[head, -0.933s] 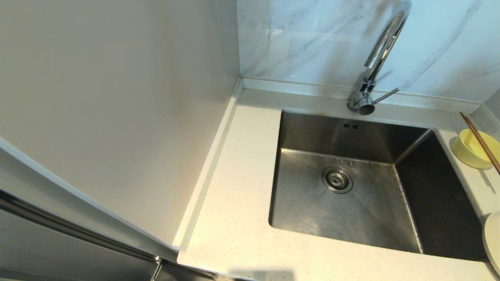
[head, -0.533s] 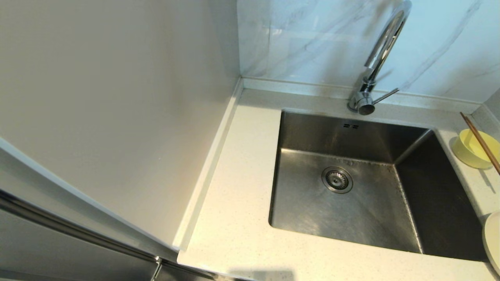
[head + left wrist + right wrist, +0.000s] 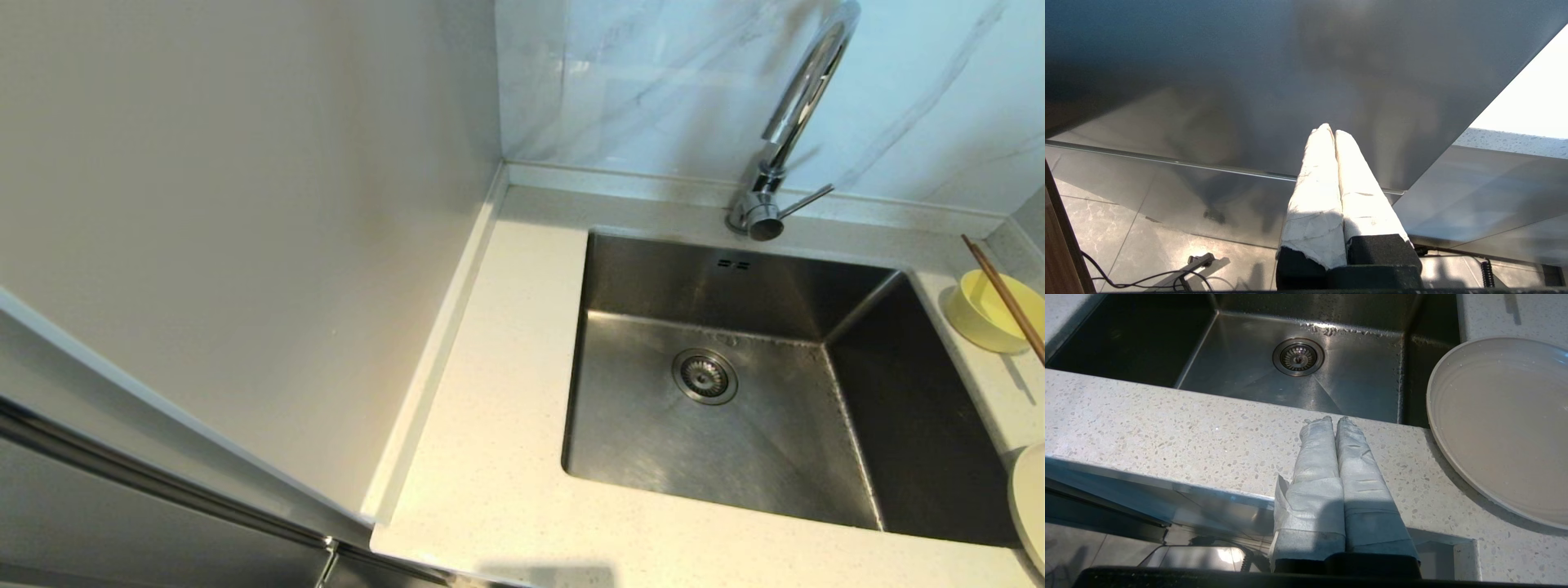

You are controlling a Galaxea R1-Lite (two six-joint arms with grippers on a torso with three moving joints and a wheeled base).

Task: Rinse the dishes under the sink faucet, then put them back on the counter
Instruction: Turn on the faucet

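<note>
Nearest the robot, the right gripper (image 3: 1334, 419) hangs just over the front strip of the bench (image 3: 490, 457), its two wrapped fingers (image 3: 1318, 457) pressed together with nothing between them; the left gripper (image 3: 1331, 130) sits beside a grey cabinet face, off to the left of the bench, its fingers equally closed and empty, and looks parked. Nothing has been picked up, so the step in hand is judged to be the first reach for a dish. The plate (image 3: 1502, 428) lies just beside the right gripper on the bench, its edge slightly overhanging the sink (image 3: 775, 457), so it seems the sensible first pick: the fingers would need to part well before they arrive, then take the rim where it overhangs, since a flat plate gives no other purchase, and the hold should be firm, as droplets show on its surface. Farther back on the right side of the bench stands the bowl (image 3: 984, 314), with the chopsticks (image 3: 1006, 300) leaning across it; lifting the bowl carelessly could tip them off. Farthest, the sink faucet (image 3: 796, 114) rises at the back rim, lever pointing right, no water running. Count: one plate, one bowl, one faucet, one drain strainer (image 3: 704, 376), two overflow slots; the chopsticks cannot be counted apart.
</note>
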